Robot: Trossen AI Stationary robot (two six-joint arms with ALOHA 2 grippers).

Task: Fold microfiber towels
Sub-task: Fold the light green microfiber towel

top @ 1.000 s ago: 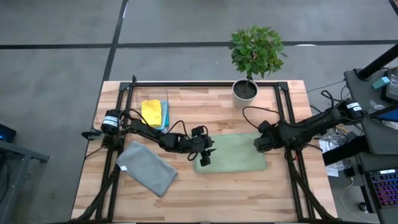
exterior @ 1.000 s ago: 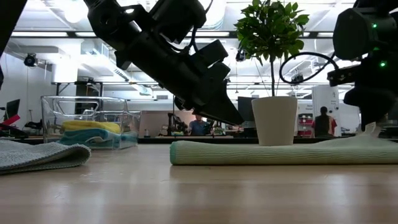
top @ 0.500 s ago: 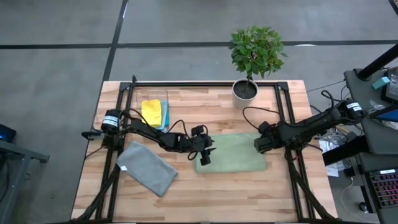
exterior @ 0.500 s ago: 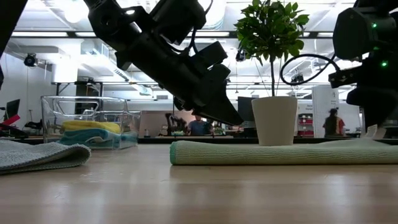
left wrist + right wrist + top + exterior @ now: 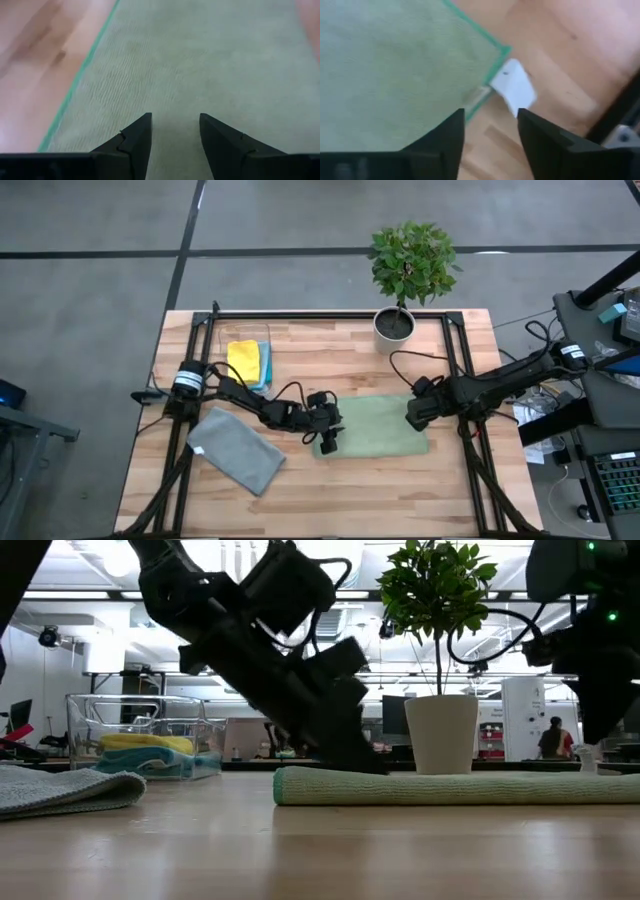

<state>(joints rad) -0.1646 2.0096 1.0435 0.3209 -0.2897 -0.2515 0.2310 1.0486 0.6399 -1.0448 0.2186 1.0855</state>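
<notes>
An olive green microfiber towel lies folded flat at the table's middle, a white tag sticking out at one corner. My left gripper is open and low over the towel's left end. My right gripper is open just above the towel's right end, holding nothing. A folded grey towel rests on the table's near left. A yellow towel and a light blue one lie in the clear bin. My left gripper's open fingertips are down at the green towel's top surface near its left end, slanting down from the table's left. Whether they touch the cloth, I cannot tell. The towel lies flat on the table.
A potted plant in a white pot stands at the table's far edge, just behind the green towel. A black frame runs along the table's left, far and right sides. Bare wood shows along the near edge.
My right gripper has let go of the green towel's right end and risen slightly. That end was held up off the table and now lies flat. My left gripper has come down onto the towel's left end.
</notes>
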